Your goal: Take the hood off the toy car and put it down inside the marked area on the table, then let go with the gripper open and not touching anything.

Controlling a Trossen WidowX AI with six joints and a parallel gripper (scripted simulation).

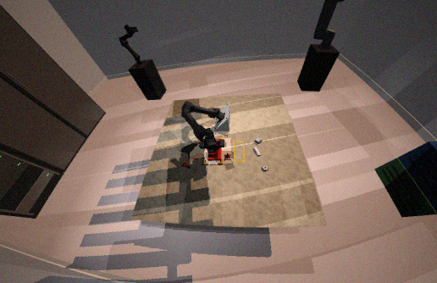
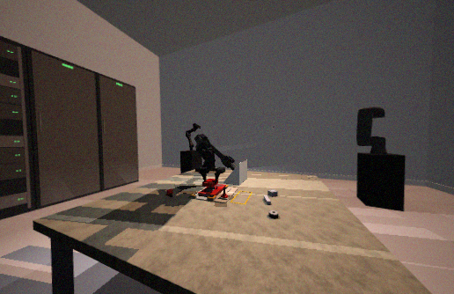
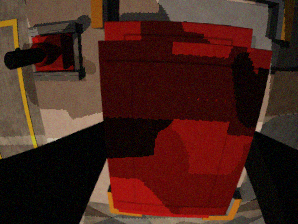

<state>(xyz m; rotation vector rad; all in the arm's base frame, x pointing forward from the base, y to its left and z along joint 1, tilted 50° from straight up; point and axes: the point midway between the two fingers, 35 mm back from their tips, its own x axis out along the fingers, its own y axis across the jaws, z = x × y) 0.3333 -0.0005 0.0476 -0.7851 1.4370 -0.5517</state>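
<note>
One camera hangs high overhead, looking down on the whole table from far off. Another stands low past the table's near corner, facing along it toward the far wall. The third rides on the arm's wrist, pointing straight down and very close at the red toy car, which both wide views show small at mid-table.

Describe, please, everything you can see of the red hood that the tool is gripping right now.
The hood is a glossy red panel, roughly rectangular with faceted, plastic-looking surfaces, half in shadow. It fills the wrist view, held between the dark fingers of the tool, which is shut on it from both sides. It sits over the toy car, beside the yellow marked area. Whether it has lifted clear of the car cannot be told.
</note>
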